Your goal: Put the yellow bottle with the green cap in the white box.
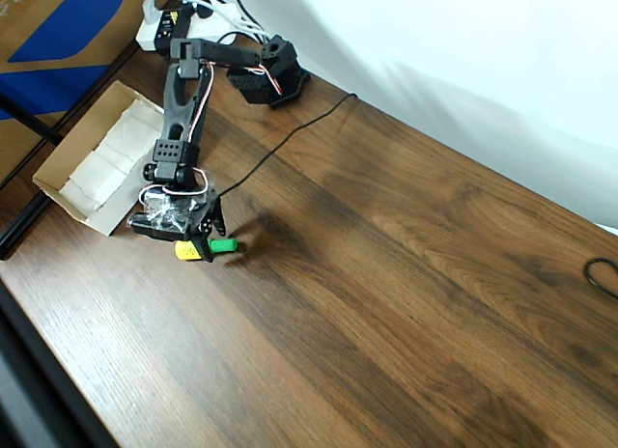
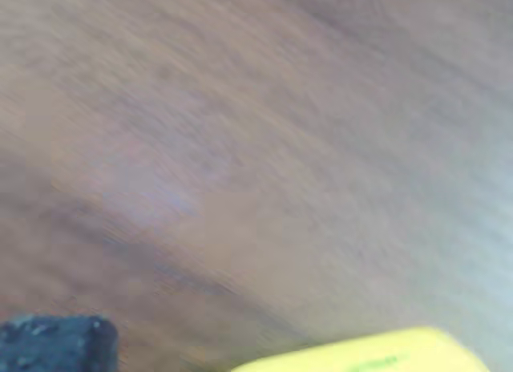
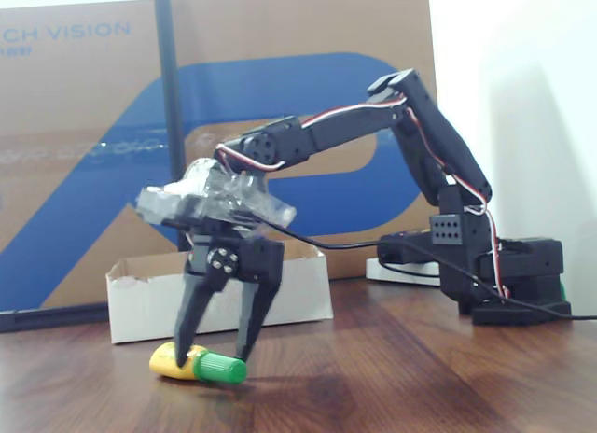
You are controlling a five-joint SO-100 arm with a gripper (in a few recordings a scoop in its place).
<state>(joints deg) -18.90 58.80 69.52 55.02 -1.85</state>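
Fixed view is showing my gripper (image 3: 216,344) pointing down with its two black fingers straddling the yellow bottle with the green cap (image 3: 198,364), which is lying on its side on the wooden table (image 3: 420,386); the jaws are standing wide apart around it, and I cannot tell whether they are already pressing on it. I am judging this to be the grasp, so I am wanting to close across the stubby yellow body rather than the cap (smooth round plastic is likely to roll or squirt out), squeezing slowly and lifting straight. Overhead, the bottle (image 1: 205,247) is lying just beside the white box (image 1: 66,164), a shallow cardboard tray with brown edges and white paper padding. Wrist view is showing blurred wood grain and a glossy yellow edge.
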